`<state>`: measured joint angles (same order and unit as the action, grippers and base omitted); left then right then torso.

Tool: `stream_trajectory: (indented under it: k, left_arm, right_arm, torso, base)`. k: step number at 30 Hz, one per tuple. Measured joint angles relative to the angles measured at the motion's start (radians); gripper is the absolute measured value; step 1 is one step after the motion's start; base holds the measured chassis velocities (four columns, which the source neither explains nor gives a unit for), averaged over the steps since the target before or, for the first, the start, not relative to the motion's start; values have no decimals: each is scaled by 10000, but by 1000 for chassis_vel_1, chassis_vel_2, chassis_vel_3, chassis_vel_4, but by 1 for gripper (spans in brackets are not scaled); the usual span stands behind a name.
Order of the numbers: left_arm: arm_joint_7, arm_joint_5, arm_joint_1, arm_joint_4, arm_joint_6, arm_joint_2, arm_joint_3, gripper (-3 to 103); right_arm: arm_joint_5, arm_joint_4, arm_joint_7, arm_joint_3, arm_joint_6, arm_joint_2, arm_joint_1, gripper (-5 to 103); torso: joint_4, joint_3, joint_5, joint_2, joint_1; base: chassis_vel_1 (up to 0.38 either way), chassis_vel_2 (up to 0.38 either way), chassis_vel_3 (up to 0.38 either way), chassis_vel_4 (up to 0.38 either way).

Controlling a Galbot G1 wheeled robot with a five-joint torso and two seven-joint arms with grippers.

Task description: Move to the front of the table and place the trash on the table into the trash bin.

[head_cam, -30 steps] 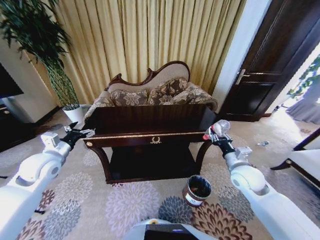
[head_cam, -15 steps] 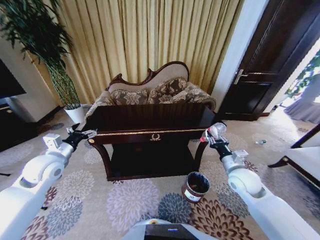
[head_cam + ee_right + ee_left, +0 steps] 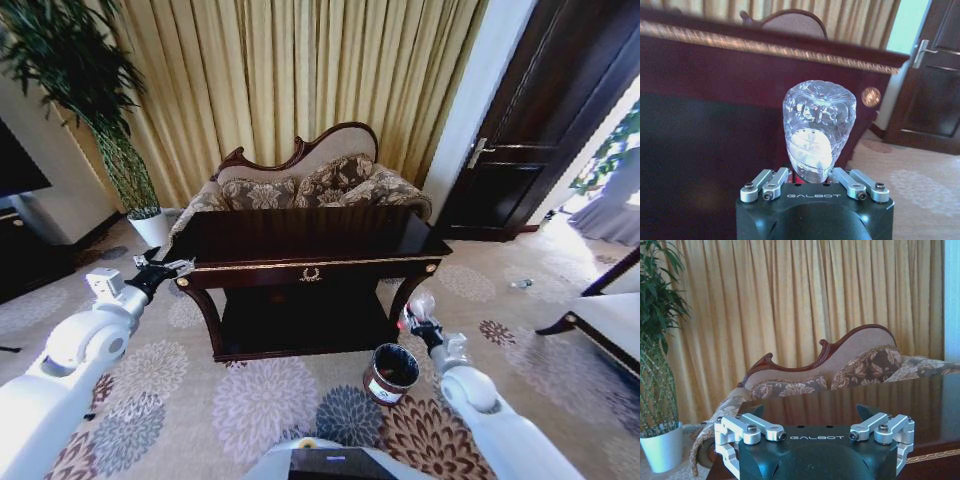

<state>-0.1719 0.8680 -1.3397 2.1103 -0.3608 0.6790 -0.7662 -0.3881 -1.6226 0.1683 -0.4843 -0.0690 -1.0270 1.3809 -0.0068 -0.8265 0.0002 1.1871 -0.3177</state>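
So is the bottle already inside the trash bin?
No, the right gripper is shut on the bottle, held above and beside the trash bin.

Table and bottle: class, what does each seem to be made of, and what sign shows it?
Table: apparently dark polished wood; its glossy top mirrors the sofa.
Bottle: likely clear thin plastic, see-through and ribbed, held in the right gripper.

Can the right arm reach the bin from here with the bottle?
Probably yes. The right gripper, shut on the bottle, hangs just beside and slightly above the bin, with bare carpet between them. The table leg stands behind, not in the way.
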Motion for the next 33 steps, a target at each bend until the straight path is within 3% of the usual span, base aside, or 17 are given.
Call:
stream_trajectory:
  k: [10,17,26,28,30,31,33]
  left_arm:
    - [7,89,170,3,90,-55,233,100]
    - [45,122,427,-42,60,-99,427,100]
    - [47,105,540,46,53,27,654,100]
    - [45,128,577,55,52,19,654,100]
    - [43,178,595,63,49,10,647,100]
    - [19,264,638,89,29,1,643,100]
    - [3,297,667,108,21,1,650,100]
  right_arm:
    - [1881,2808,394,91,754,-855,-1005,25]
    - [1974,2704,503,69,719,-921,-771,27]
    - [1985,2272,460,102,805,-991,-517,52]
    - [1959,2129,491,129,799,-1031,-469,68]
    - [1933,2083,519,142,796,-1045,-463,68]
    - [1880,2010,569,166,778,-1063,-459,79]
    - [1854,1977,590,175,767,-1069,-457,79]
  torso:
    - [-1,0,0,0,1]
    - [-5,0,0,0,2]
    - [-1,0,0,0,2]
    - [-2,0,0,0,3]
    - [-1,1,-1,0,3]
    - [-1,1,0,0,2]
    - [-1,0,0,-1,3]
  base:
    - [0,0,0,0]
    - [0,0,0,0]
    - [0,0,0,0]
    - [0,0,0,0]
    - [0,0,0,0]
    - [0,0,0,0]
    - [0,0,0,0]
